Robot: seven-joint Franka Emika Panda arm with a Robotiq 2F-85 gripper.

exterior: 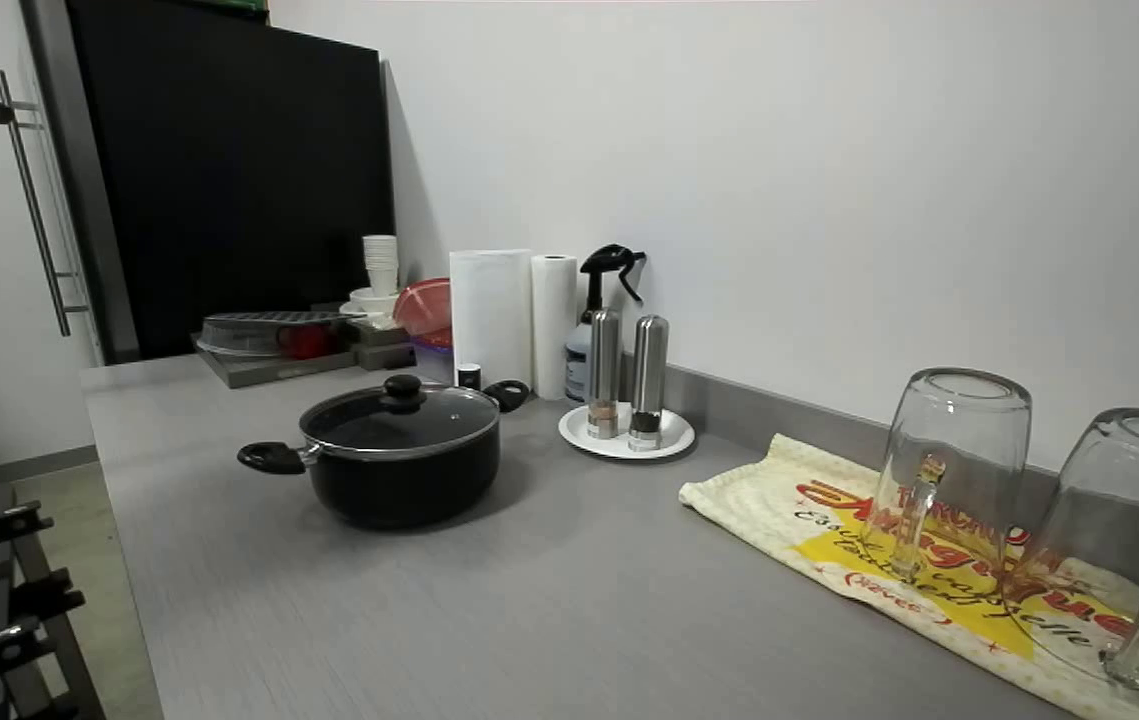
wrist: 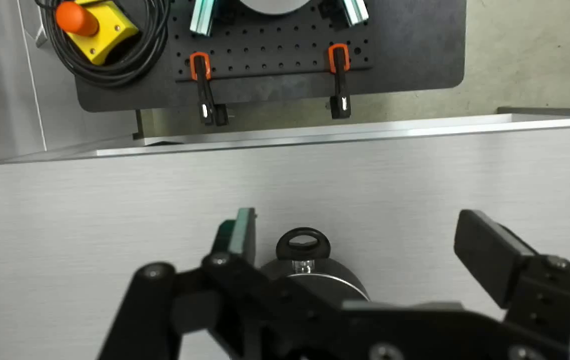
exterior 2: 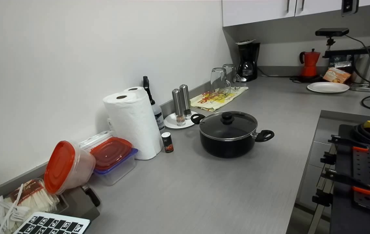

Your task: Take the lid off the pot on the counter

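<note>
The pot [exterior: 404, 490] is black, wide and low, and stands upright on the grey counter [exterior: 329, 620]; the pot [exterior 2: 227, 148] and the counter [exterior 2: 188, 195] show in both exterior views. The glass lid [exterior: 449, 420] with its black centre knob sits flat on the pot; the lid also shows in an exterior view [exterior 2: 240, 128]. In the wrist view my gripper [wrist: 360, 240] is open with nothing between its fingers, high above the counter. Part of the pot [wrist: 303, 245] and an edge of the lid [wrist: 322, 287] show below; the gripper body hides the knob. The fingers just show at the top edge of the exterior views.
A white plate [exterior: 584, 440] with two steel mills stands beside the pot near the wall. Paper towel rolls [exterior 2: 133, 126], a spray bottle [exterior: 579, 350] and a small dark jar [exterior 2: 167, 143] are close by. Upturned glasses [exterior: 959, 470] stand on a patterned cloth [exterior: 759, 490].
</note>
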